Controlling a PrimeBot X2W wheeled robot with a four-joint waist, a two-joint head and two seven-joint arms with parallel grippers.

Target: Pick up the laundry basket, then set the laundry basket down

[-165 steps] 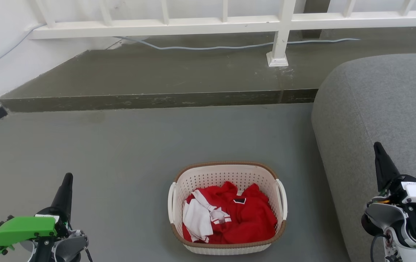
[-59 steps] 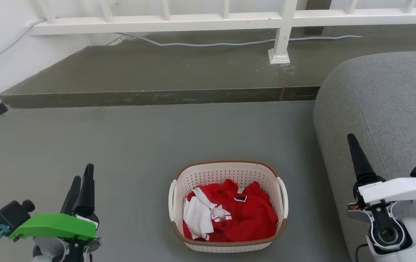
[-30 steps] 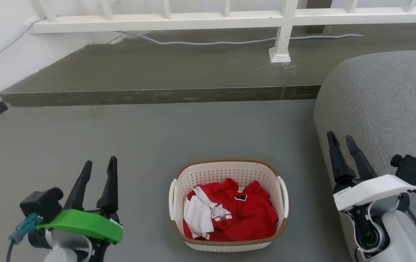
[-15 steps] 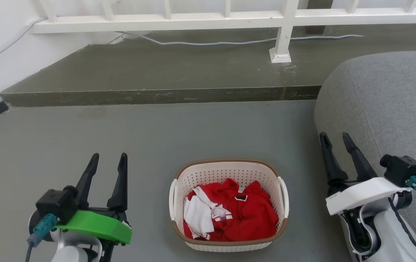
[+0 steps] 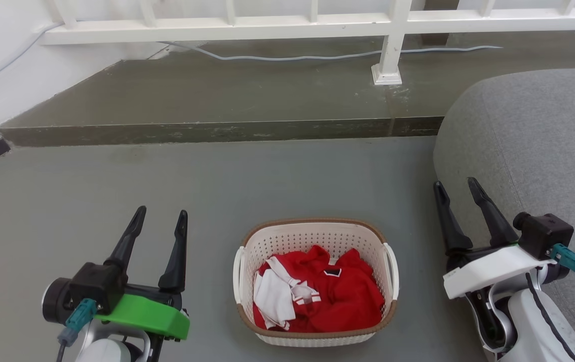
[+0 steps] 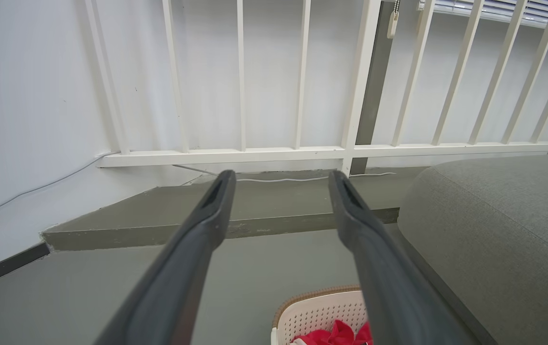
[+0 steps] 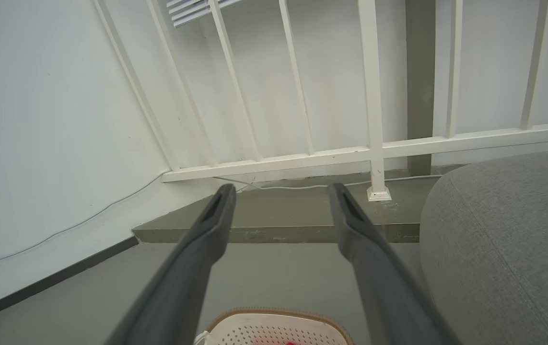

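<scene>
- Head view: cream-white perforated laundry basket (image 5: pixel 292 242), brown-rimmed with white side handles, sits on the floor (image 5: pixel 217 191) between left tool (image 5: pixel 162 211) and right tool (image 5: pixel 454 182), touching neither.
- It holds crumpled red clothing (image 5: pixel 347 296) with white trim.
- Both tools are released, fingers spread.

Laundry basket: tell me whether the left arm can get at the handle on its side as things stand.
Probably yes. The left tool is open and apart from the laundry basket, level with the near handle. Bare floor lies between them, and nothing covers that handle.
</scene>
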